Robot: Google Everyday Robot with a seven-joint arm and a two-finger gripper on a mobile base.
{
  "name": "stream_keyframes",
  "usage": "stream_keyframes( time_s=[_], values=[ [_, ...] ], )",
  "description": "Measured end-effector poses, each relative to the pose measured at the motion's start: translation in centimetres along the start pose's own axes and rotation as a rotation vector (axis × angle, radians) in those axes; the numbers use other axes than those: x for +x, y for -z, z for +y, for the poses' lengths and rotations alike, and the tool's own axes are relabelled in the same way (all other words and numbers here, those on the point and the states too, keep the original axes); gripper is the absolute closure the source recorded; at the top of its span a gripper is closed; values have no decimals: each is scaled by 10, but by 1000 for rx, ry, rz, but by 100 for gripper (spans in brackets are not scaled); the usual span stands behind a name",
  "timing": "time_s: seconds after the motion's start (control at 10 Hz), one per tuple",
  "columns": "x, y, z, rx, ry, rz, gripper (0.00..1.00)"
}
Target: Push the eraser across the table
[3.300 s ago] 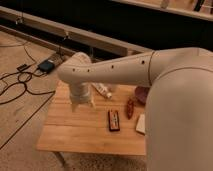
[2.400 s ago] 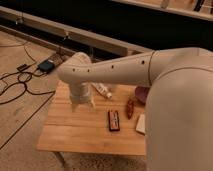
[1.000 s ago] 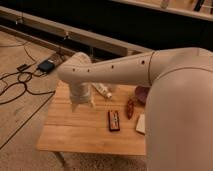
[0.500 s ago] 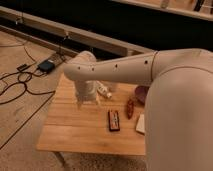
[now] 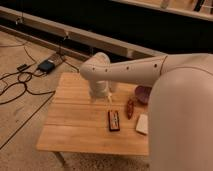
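lying flat on the table (image 5: 75, 127), the dark, reddish-edged eraser (image 5: 114, 120) shows a pale strip; the gripper (image 5: 107, 94) hangs near, open or closed i cannot tell.

The white arm (image 5: 135, 75) reaches in from the right, its gripper (image 5: 106, 96) pointing down over the table (image 5: 75, 130), mid-width, nearer the far edge.

Open wood is seen across the left half of the table (image 5: 70, 125) and along its near edge, where a wide passage is offered. The gripper (image 5: 106, 95) is placed over the middle of the table's far half, a little behind the eraser (image 5: 114, 120), with a short strip of bare wood between them. The right side is crowded by a narrow reddish object (image 5: 130, 107) just beside the eraser, a white block (image 5: 142, 124) and a purplish round object (image 5: 143, 93), and is overhung by the robot's arm (image 5: 150, 70).
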Motion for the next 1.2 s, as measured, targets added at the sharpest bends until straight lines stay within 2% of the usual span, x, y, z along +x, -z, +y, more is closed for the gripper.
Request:
stream_keyframes(
  time_s=[0.2,0.6,1.2],
  values=[
    [2,-14,-23,0,-21,-9,35],
    [20,-47,-55,-27,-27,12,35],
    [21,-89,-59,-95,6,43,35]
  ],
)
